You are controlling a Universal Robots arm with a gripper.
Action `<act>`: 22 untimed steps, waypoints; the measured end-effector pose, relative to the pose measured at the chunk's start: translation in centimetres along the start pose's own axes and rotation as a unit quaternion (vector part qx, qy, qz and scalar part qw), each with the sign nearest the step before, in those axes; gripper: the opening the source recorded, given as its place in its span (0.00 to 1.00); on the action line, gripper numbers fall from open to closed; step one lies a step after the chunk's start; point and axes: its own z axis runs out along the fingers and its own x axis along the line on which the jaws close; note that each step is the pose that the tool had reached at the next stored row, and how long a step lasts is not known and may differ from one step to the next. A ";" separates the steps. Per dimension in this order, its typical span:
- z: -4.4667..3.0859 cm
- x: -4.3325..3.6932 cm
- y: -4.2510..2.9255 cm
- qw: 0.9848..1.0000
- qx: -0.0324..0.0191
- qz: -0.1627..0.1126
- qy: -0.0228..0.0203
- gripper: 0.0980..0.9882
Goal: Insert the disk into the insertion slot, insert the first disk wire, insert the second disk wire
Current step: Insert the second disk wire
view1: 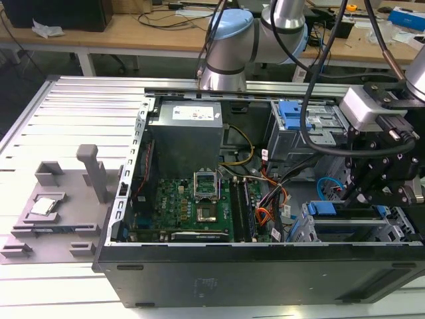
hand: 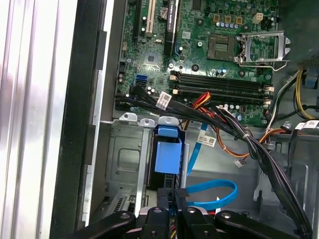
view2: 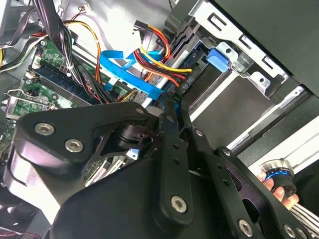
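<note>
Ribbed aluminium tabletop (view1: 73, 109) carries an opened computer case (view1: 265, 266), with cluttered workbenches across the top of the exterior view. At lower right the gripper (view1: 362, 189) hangs over the disk (view1: 345, 226), seated in the insertion slot (hand: 124, 164). Its fingers (hand: 172, 196) look nearly together at the cable ends, though what they pinch I cannot tell. The second disk wire (hand: 214, 191) loops just beside them: light, springy, best held at its stiff plug. The first disk wire (view2: 159, 55) seems limp.
</note>
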 end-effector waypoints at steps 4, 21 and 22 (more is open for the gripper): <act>0.13 -0.05 -0.01 1.000 0.000 0.000 0.000 0.07; 0.21 -0.15 -0.03 1.000 0.000 0.000 0.000 0.07; 0.24 -0.13 -0.03 1.000 0.000 0.000 0.000 0.07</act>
